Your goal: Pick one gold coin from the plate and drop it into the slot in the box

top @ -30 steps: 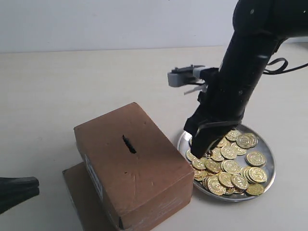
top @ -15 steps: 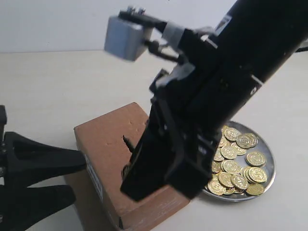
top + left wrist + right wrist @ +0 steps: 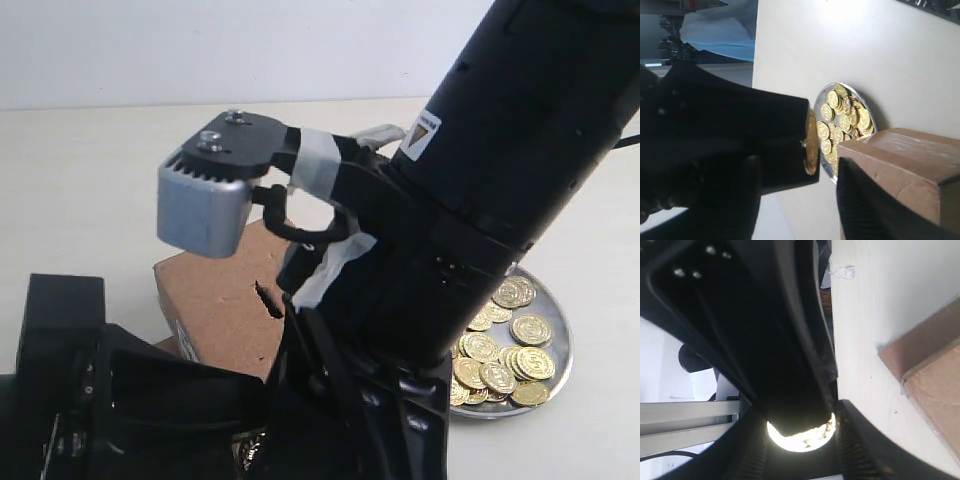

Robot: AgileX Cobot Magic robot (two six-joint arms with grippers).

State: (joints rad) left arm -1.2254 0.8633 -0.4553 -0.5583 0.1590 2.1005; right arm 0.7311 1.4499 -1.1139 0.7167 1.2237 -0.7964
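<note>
The brown cardboard box (image 3: 215, 300) shows its dark slot (image 3: 268, 298) on top. Beside it, the silver plate (image 3: 560, 372) holds several gold coins (image 3: 520, 345). My right gripper (image 3: 800, 432) is shut on one gold coin (image 3: 800, 437), held well above the table in front of the box. In the left wrist view that coin (image 3: 811, 142) appears edge-on against a black right finger. My left gripper (image 3: 796, 175) is open, its fingers on either side of that coin-bearing finger and not touching it. The box (image 3: 910, 170) and plate (image 3: 826, 167) lie just beyond.
The right arm's grey camera block (image 3: 205, 215) hangs over the box's far edge. The black left arm (image 3: 80, 400) fills the lower left corner. A flat brown cardboard sheet (image 3: 168, 347) lies under the box. Pale tabletop (image 3: 100, 180) stretches behind.
The right arm has left the plate and swung over the box toward the front, carrying a coin. The left arm has moved in from the lower left to meet it.
</note>
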